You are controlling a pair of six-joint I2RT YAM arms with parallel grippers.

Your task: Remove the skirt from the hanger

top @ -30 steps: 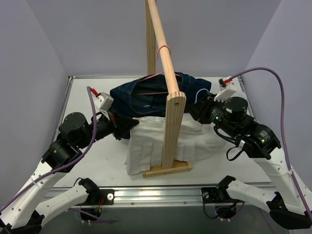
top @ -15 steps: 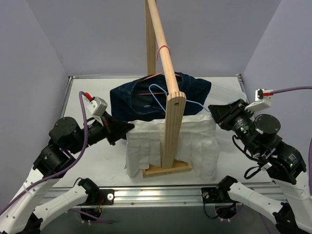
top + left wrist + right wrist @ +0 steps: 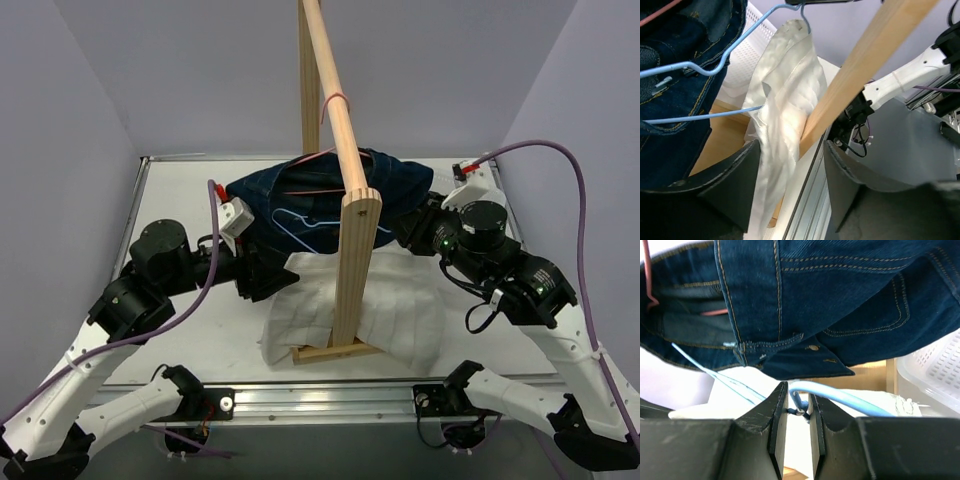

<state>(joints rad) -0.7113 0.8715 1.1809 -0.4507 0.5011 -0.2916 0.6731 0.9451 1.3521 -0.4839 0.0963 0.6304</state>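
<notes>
The white pleated skirt (image 3: pixel 400 315) hangs above the table behind the wooden post. In the left wrist view, the skirt (image 3: pixel 782 115) hangs down from the far clip of the light blue wire hanger (image 3: pixel 715 67). My left gripper (image 3: pixel 791 150) is open, with a fold of the skirt hanging loose by its left finger. From above, the left gripper (image 3: pixel 272 280) sits at the skirt's left edge. My right gripper (image 3: pixel 797 390) is shut on the hanger (image 3: pixel 850 397) at its small clip. In the top view the right gripper (image 3: pixel 400 228) is under the denim's right side.
A wooden rack stands mid-table, with an upright post (image 3: pixel 355 260), a sloping rail (image 3: pixel 330 80) and a base plank (image 3: pixel 340 350). Dark denim clothing (image 3: pixel 290 195) hangs from the rail on a red hanger (image 3: pixel 320 190), just above both grippers. A white plastic basket (image 3: pixel 935 370) sits behind.
Half a second ago the skirt was stretched wide between the two arms. Both arms have moved in toward the post, the left gripper has opened, and the skirt has sagged.
</notes>
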